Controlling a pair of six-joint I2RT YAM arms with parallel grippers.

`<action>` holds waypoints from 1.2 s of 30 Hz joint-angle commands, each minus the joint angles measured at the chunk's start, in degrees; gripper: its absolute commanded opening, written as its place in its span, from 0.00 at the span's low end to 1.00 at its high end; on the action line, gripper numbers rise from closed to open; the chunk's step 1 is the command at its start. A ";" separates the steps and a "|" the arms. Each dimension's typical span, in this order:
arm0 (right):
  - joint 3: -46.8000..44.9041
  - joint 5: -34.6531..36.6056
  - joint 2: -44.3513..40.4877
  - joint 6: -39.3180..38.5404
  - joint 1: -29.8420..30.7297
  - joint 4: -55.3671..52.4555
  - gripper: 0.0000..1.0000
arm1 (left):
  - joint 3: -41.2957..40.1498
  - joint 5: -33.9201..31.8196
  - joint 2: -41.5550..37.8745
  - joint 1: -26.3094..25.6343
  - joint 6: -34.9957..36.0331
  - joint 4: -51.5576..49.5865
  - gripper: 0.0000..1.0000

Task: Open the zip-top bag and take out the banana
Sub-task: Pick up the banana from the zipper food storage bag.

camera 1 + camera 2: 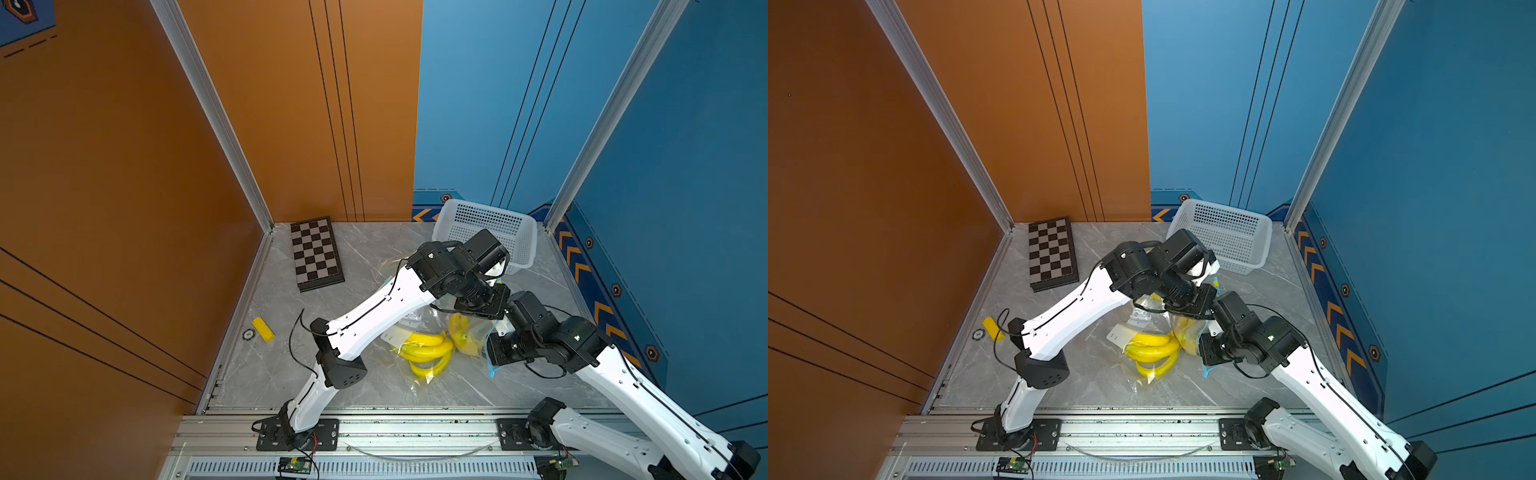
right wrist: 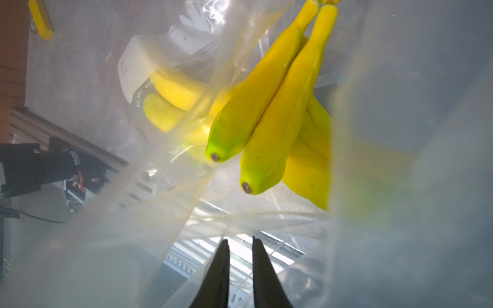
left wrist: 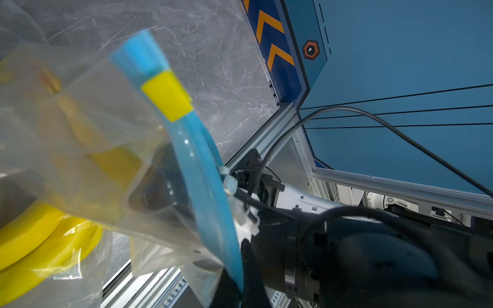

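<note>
Bench [image 1: 266, 374]: grey marble surface, both arms meeting right of centre in both top views.

Zip-top bag [image 3: 93, 120]: clear film, raised off the bench at its mouth end. Its blue zip strip [image 3: 205, 173] carries a yellow slider [image 3: 166, 96] near one end. In a top view the bag's lower part trails onto the bench at lower centre.

Contents: a banana [image 2: 266, 120] bunch hangs inside the bag, yellow with green tips, stems upward in the right wrist view. More yellow bananas [image 1: 428, 351] and a white object [image 2: 138, 66] lie behind a layer of film; whether they share the same bag cannot be told.

Left hand [image 1: 1212, 277]: fully closed on the blue zip strip, well away from the slider, apparently pinching the film.

Right hand [image 2: 240, 240]: jaws a narrow gap apart, nothing between them, pointing into the bag with film on either side, the banana tips ahead and apart from it.

White perforated basket [image 1: 482, 220]: upper right of the bench, against the blue wall, tilted.

Chessboard [image 1: 316, 254]: upper left of the bench. Yellow block [image 1: 263, 328]: at the left edge.
</note>
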 commanded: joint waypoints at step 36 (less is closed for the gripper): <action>-11.21 -2.76 -8.54 40.86 -12.09 14.39 0.54 | -9.82 -2.55 -9.75 -1.65 1.92 0.52 0.06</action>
